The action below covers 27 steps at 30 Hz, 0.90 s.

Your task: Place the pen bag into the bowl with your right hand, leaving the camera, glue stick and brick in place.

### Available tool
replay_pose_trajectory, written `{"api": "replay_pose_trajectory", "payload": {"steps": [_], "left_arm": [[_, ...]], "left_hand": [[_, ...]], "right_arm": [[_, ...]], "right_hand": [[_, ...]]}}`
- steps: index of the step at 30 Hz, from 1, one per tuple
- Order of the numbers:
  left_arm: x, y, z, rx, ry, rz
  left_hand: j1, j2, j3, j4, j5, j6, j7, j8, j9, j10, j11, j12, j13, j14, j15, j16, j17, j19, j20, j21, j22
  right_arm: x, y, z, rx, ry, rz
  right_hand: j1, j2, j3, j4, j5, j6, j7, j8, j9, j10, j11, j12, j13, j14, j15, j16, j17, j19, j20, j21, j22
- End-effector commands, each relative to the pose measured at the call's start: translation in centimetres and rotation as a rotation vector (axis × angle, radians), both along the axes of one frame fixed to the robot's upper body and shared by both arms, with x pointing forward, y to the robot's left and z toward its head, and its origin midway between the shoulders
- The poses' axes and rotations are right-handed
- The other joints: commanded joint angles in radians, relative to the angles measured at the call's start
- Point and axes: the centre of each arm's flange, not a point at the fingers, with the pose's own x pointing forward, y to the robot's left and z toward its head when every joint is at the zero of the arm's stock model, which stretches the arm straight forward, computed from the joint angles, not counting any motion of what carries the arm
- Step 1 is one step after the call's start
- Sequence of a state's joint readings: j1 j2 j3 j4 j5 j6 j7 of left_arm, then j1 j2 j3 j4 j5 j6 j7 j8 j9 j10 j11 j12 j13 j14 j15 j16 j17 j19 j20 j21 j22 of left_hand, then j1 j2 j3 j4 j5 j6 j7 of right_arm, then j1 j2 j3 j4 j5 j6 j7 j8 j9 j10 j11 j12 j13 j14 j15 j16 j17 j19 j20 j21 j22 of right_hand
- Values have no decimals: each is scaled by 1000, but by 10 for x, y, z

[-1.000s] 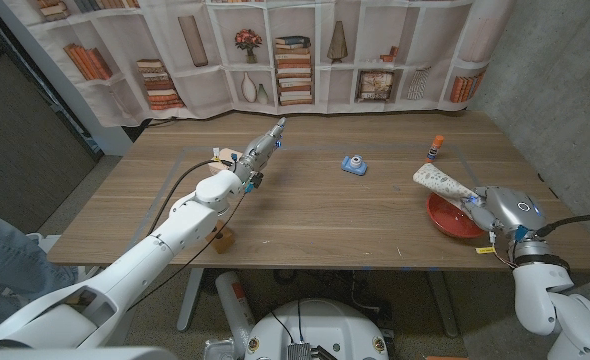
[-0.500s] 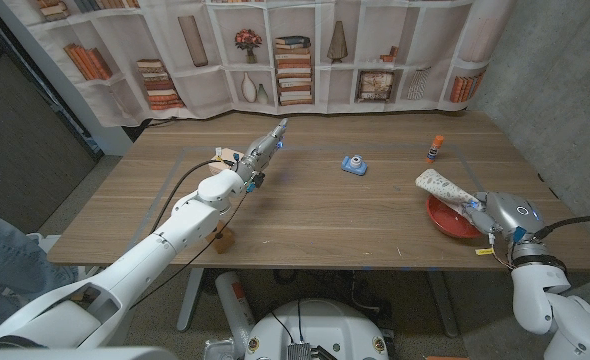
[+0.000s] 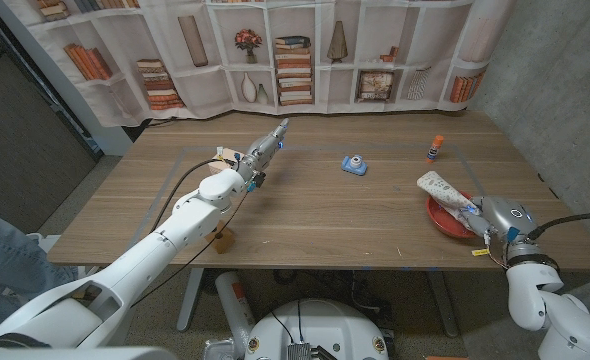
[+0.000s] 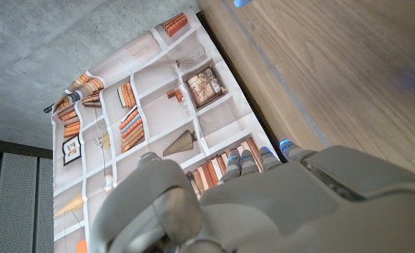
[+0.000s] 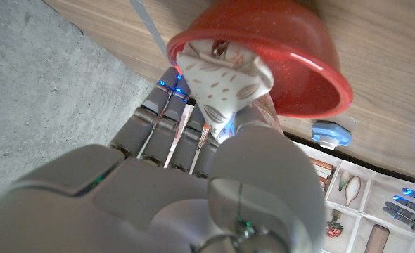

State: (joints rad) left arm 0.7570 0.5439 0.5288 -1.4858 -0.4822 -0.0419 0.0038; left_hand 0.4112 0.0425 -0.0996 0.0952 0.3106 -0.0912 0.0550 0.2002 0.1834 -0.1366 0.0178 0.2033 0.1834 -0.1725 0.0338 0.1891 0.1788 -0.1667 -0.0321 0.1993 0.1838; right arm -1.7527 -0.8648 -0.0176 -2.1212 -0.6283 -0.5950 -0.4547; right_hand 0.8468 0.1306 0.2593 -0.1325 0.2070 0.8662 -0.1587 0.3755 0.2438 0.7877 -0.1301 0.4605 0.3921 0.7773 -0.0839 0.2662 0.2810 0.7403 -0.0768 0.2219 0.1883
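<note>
The long white patterned fabric pen bag was pinched by the right hand, its far end beyond the fingers reaching past the rim of the shallow red bowl. If released tilted, the bag could tip over the rim. The left hand held nothing, fingers extended.

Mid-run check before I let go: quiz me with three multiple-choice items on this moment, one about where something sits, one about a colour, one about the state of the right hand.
1. Where is the glue stick?
A. inside the bowl
B. upright near the table's far right edge
C. beside the left hand

2. What colour is the bowl?
A. red
B. green
C. white

3. What is the right hand doing?
A. hanging open with nothing in it
B. pressing on the camera
C. holding the pen bag over the bowl

Answers:
1 B, it stands alone beyond the bowl.
2 A, its rim shows red in the right wrist view too.
3 C, the bag's end is gripped in the fingers, its body angled over the bowl.
</note>
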Motion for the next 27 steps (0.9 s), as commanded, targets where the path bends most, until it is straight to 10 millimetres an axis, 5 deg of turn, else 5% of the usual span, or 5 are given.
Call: {"api": "replay_pose_trajectory", "payload": {"steps": [1,27], "left_arm": [[3,-3,2,6,3,-2],[6,-3,-1,0,13,3]], "left_hand": [[5,9,-6,-1,-1,-7,2,-4,5,-7,-3,0,4,-53,-2,-2,5,-147,-12,0,2],[6,13,-11,0,-2,-8,2,-4,5,-9,-6,-1,4,-55,1,-2,5,-148,-11,2,2]], "right_arm": [[6,-1,-7,7,52,-15],[2,4,0,2,102,-51]], "right_hand": [[11,-3,4,4,-2,8,1,-2,5,4,2,-6,3,-2,-133,-5,6,-10,-26,-3,3],[-47,-53,-37,24,-2,-68,3,-40,3,-69,15,-45,7,-69,-101,-33,11,-54,7,-17,2]]}}
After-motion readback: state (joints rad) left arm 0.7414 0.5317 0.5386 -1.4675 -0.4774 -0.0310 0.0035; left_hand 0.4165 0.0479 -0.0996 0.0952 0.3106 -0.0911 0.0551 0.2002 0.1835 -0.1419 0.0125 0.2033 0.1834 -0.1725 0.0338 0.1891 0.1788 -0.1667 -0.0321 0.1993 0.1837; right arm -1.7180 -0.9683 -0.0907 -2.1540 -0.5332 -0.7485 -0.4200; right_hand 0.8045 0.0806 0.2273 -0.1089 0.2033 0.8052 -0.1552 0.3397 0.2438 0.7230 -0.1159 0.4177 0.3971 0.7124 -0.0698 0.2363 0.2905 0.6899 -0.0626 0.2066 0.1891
